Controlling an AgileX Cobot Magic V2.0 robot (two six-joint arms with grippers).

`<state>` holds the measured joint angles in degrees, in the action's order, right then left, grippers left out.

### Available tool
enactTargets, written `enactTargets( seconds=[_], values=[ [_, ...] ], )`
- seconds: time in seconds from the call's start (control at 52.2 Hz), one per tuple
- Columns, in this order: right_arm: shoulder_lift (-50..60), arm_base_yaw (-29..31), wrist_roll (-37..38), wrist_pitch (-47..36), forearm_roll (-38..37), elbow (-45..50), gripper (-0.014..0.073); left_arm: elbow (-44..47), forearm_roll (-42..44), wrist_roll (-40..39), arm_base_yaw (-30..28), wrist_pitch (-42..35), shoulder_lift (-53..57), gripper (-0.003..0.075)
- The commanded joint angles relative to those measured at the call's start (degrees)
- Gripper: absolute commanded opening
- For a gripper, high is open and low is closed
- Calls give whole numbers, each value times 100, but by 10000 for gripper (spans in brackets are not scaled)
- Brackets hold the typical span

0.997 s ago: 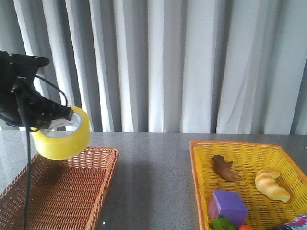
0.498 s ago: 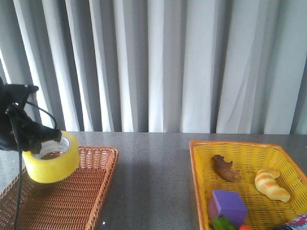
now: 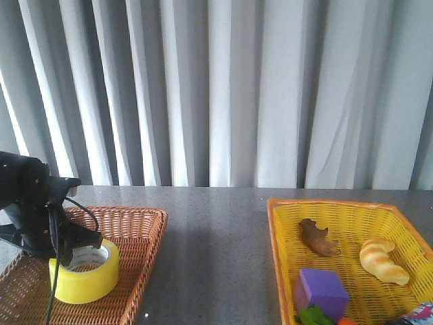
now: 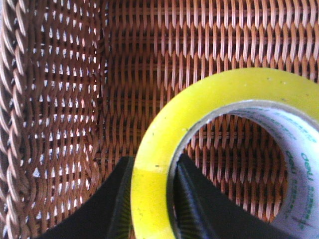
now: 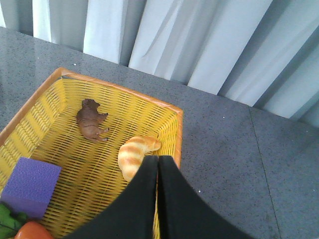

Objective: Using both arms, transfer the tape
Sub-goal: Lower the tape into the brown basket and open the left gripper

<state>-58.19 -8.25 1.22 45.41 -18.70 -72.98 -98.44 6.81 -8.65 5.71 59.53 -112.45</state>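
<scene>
- Front view: at lower left, the left gripper (image 3: 76,245) holds the tape (image 3: 84,272), which sits low inside the brown wicker basket (image 3: 139,244); whether it rests on the weave is not clear. At lower right, the yellow basket (image 3: 284,233) carries a brown animal figure (image 3: 317,237), a croissant toy (image 3: 383,261) and a purple cube (image 3: 321,291). The right gripper does not show here.
- Left wrist view: the two black fingers (image 4: 117,196) pinch the tape's wall at the bottom of the frame, one outside, one inside the white printed core (image 4: 299,164). The roll looks stiff, light and smooth-sided, so I judge a through-the-wall pinch the safest hold; a grip across the glossy outer face could slip.
- Right wrist view: the right gripper (image 5: 157,164), at bottom centre, has its jaws pressed together on nothing, above the yellow basket's rim (image 5: 177,130), just beside the croissant toy.
</scene>
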Motion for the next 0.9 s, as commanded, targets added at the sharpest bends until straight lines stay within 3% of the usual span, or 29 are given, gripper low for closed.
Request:
enactTargets(
  seconds=[0.0, 0.192, 0.479, 0.594, 0.748, 0.882],
  values=[
    [91, 28, 19, -344, -161, -146, -5, -171, -1, -137, 1, -364, 304, 22],
    [91, 28, 19, -344, -161, -146, -5, -171, 5, -132, 1, -526, 227, 111],
    [91, 28, 19, -351, -161, -146, -5, -171, 5, -293, 1, -704, 186, 413],
    [91, 28, 19, -351, -161, -146, -5, -171, 5, -286, 1, -677, 182, 500],
    [91, 28, 19, -351, -161, -146, -5, -171, 5, -286, 1, -504, 194, 516],
    [91, 28, 19, -351, -161, -146, -5, -229, 10, -81, 1, -383, 299, 480]
  ],
)
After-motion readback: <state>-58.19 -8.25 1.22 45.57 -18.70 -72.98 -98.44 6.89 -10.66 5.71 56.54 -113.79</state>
